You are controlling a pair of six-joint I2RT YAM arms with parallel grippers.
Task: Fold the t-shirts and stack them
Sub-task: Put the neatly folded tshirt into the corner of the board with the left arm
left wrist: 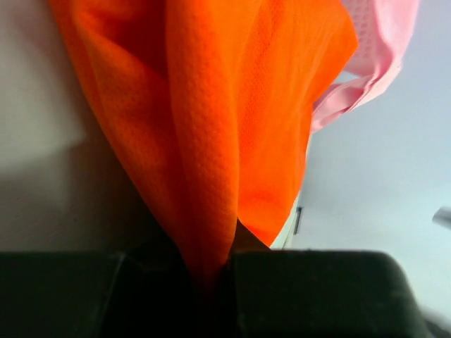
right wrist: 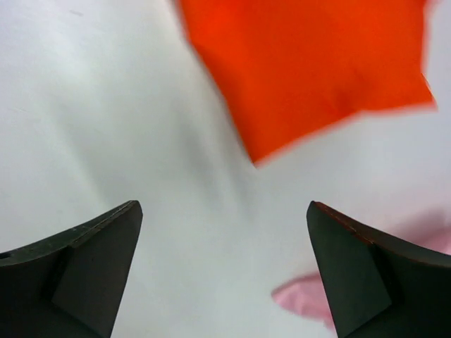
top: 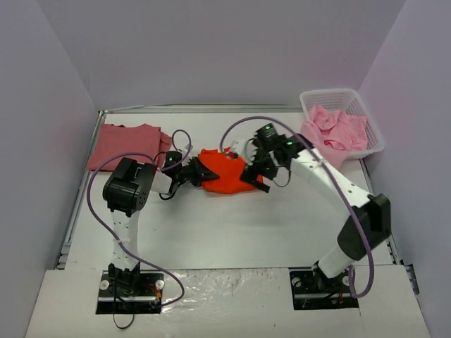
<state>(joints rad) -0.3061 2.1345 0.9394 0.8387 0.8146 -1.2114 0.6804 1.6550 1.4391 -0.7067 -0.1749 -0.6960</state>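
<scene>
Nearest of all, the left arm's base [top: 130, 283] and the right arm's base [top: 323, 285] sit at the near edge of the white worktop [top: 232, 232].

Out in the middle lies the orange-red t-shirt [top: 224, 177], fairly flat and roughly rectangular. The left claw [top: 192, 173] is at the shirt's left edge. Its wrist view shows the fingers closed tight on a gathered fold of the orange cloth [left wrist: 232, 105], which fans out away from the left claw [left wrist: 215, 264].

The right claw [top: 255, 171] is at the shirt's right edge. Its wrist view shows the fingers spread wide apart with bare worktop between them. There the orange cloth [right wrist: 310, 63] lies beyond the fingertips of the right claw [right wrist: 222, 205] without touching them.

A dusty rose-red t-shirt [top: 127, 144] lies flat at the far left of the worktop. At the far right, light pink t-shirts [top: 340, 128] fill a white lattice basket [top: 377, 141], and one hangs over its left rim.
</scene>
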